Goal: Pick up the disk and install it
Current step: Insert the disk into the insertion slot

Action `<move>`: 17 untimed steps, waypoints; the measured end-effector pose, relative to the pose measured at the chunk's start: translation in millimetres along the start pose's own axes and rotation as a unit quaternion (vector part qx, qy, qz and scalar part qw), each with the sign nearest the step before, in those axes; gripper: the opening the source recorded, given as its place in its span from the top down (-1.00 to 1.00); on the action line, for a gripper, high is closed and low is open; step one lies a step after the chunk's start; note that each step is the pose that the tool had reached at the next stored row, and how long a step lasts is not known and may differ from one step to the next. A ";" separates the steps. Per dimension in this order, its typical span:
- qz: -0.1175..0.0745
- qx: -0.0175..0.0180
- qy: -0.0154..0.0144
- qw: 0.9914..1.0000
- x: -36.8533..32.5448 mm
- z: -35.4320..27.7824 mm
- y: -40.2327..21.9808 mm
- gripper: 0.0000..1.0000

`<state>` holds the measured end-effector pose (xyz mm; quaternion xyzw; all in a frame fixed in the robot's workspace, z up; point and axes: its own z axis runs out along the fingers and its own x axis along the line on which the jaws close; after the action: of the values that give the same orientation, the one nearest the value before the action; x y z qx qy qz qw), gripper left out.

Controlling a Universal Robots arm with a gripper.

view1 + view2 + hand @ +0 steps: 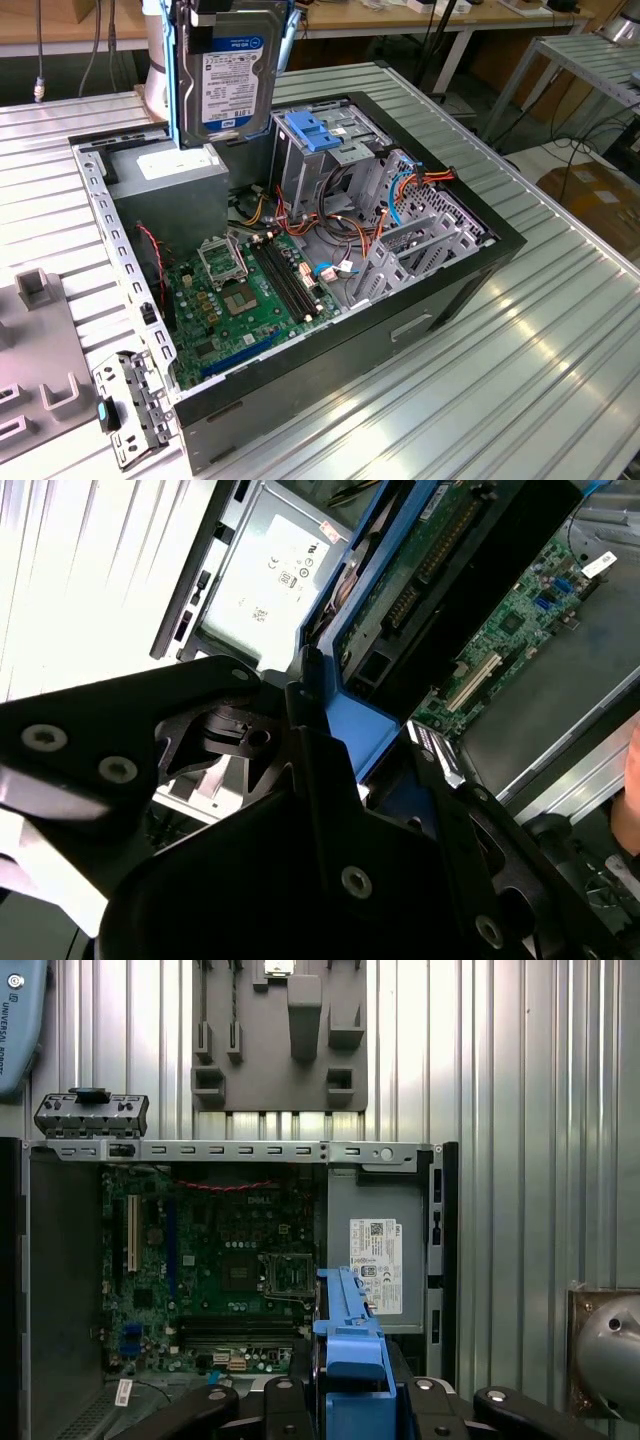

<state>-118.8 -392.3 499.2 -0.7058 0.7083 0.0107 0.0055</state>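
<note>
One step looks done: my gripper [350, 1400] clenches the disk [225, 75], upright above the computer case [420, 330]. Installing calls for aligning its rails with the case's drive cage [345, 165].

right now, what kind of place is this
Probably a robotics lab or workshop: an open computer case sits on a ribbed metal table, the disk is held above it, and workbenches stand behind.

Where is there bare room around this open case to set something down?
Bare ribbed table lies to the exterior view's right of the case. The other side holds a grey fixture plate. Inside, cables crowd the drive cage; the gripper holds the disk above.
</note>
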 end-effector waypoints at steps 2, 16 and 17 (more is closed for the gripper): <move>0.000 0.000 0.000 1.000 0.0 0.0 0.0 0.25; 0.000 -0.001 0.001 1.000 8.8 0.1 -16.5 0.25; 0.000 -0.001 0.001 1.000 8.8 0.1 -19.6 0.25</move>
<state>-99.3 -401.2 498.8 -0.7058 0.7083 0.0105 0.0039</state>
